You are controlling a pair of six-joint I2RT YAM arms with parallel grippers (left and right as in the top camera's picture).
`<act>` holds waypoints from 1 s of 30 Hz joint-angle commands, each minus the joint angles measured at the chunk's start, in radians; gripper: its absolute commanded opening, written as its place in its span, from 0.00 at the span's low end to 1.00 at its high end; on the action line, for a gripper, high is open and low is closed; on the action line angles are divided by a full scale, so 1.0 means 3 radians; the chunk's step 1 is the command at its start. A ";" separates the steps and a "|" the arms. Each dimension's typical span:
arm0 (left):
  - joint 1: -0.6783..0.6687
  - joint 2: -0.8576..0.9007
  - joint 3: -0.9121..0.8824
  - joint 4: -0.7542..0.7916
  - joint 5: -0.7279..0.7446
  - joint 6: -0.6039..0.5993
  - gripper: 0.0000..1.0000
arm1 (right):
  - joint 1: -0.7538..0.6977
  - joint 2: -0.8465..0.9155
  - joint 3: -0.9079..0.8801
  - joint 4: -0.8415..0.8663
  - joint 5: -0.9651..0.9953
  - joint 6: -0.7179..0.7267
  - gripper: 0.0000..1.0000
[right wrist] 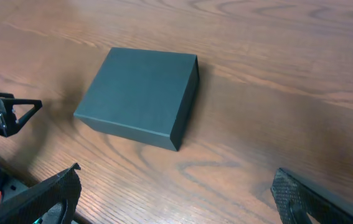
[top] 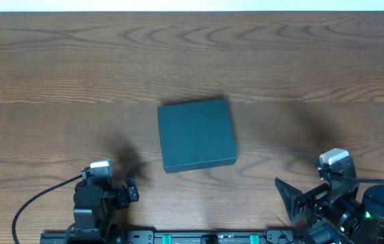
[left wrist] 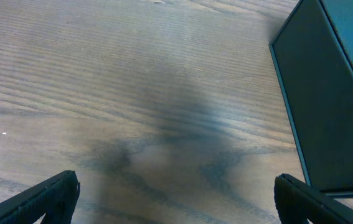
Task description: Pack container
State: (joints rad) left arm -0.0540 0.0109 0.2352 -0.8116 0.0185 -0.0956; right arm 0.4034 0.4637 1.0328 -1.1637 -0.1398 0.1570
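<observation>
The container (top: 196, 134) is a dark teal square box with its lid shut, lying flat in the middle of the wooden table. It also shows in the right wrist view (right wrist: 140, 94) and at the right edge of the left wrist view (left wrist: 325, 93). My left gripper (left wrist: 176, 196) is open and empty near the front edge, left of the box; in the overhead view it sits at the lower left (top: 118, 193). My right gripper (right wrist: 176, 193) is open and empty at the front right (top: 300, 200), apart from the box.
The wooden table (top: 56, 74) spreads bare around the box. The arm bases and a black cable (top: 32, 203) sit along the front edge. The table's far edge runs along the top of the overhead view.
</observation>
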 commanded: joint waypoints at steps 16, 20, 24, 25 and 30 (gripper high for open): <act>0.0014 -0.0019 -0.0113 -0.0141 -0.0039 0.0056 0.99 | -0.0220 -0.0160 -0.0411 0.0378 0.0759 -0.0056 0.99; 0.0014 -0.0019 -0.0113 -0.0141 -0.0039 0.0056 0.99 | -0.0393 -0.0458 -0.1080 0.0767 0.0816 -0.0056 0.99; 0.0014 -0.0019 -0.0113 -0.0141 -0.0039 0.0056 0.99 | -0.0548 -0.0786 -0.1760 0.1091 0.0767 -0.0055 0.99; 0.0014 -0.0019 -0.0113 -0.0141 -0.0039 0.0056 0.98 | -0.0591 -0.0861 -0.1912 0.1157 0.0722 -0.0055 0.99; 0.0014 -0.0019 -0.0113 -0.0141 -0.0039 0.0056 0.99 | -0.0844 -0.1127 -0.2453 0.1359 0.0319 -0.0056 0.99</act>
State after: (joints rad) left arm -0.0540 0.0109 0.2317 -0.8112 0.0185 -0.0956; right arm 0.1898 0.1635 0.3527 -0.7776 0.0349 0.1486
